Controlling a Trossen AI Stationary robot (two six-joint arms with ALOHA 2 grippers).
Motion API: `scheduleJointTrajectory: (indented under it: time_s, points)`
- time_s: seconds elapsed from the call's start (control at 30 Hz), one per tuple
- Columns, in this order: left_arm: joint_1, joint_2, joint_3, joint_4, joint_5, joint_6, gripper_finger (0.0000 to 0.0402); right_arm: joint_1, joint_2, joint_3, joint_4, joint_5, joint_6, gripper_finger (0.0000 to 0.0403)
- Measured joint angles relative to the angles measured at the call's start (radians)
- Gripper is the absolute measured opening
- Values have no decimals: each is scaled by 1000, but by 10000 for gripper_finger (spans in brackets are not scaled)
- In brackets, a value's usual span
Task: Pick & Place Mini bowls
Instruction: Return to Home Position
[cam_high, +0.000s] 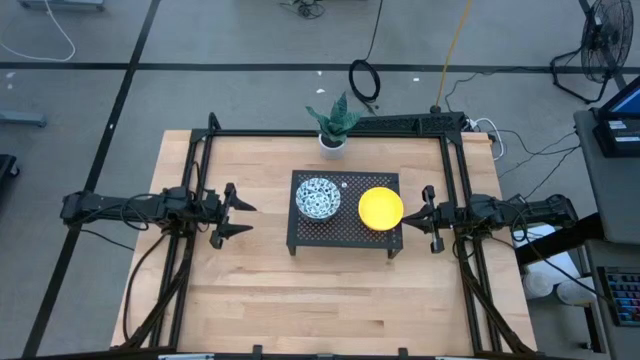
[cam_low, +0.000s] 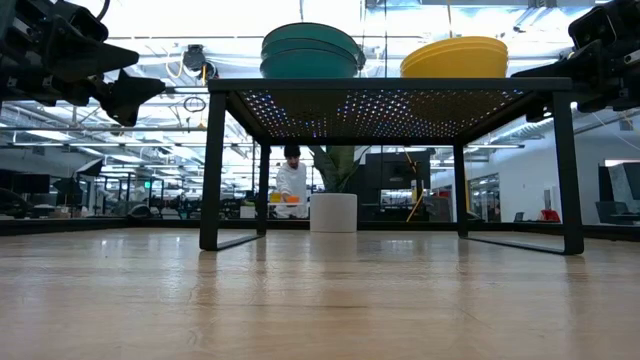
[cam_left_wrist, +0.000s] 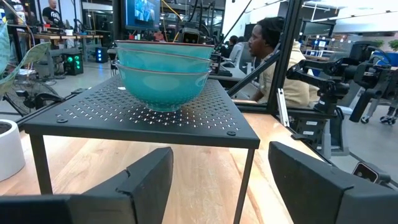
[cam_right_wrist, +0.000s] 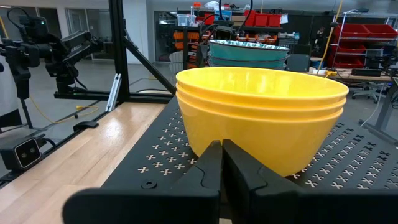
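Note:
Two stacks of mini bowls stand on a black perforated stand. The white, blue-green patterned stack looks teal from the side. The yellow stack sits to its right. My left gripper is open, level and short of the stand's left edge, touching nothing. My right gripper is shut and level, its tips over the stand's right edge, right before the lowest yellow bowl's wall. My right gripper points level from the table's right at the lower wall of the yellow stack, fingers shut. Whether the tips touch the bowl, I cannot tell. The stack rests upright on the stand.
A white pot with a green plant stands behind the stand near the table's far edge. A black frame borders the table's left, far and right sides. Bare wood lies on the near side. People sit in the room beyond.

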Motion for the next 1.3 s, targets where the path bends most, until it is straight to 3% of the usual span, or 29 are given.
scheduleJointTrajectory:
  time_s: [0.3, 0.73, 1.3]
  points:
    - [0, 0, 0, 0, 0, 0, 249, 0, 0, 0, 0, 0, 0, 0]
    - [0, 0, 0, 0, 0, 1, 269, 0, 0, 0, 0, 0, 0, 0]
    - [0, 0, 0, 0, 0, 0, 254, 0, 0, 0, 0, 0, 0, 0]
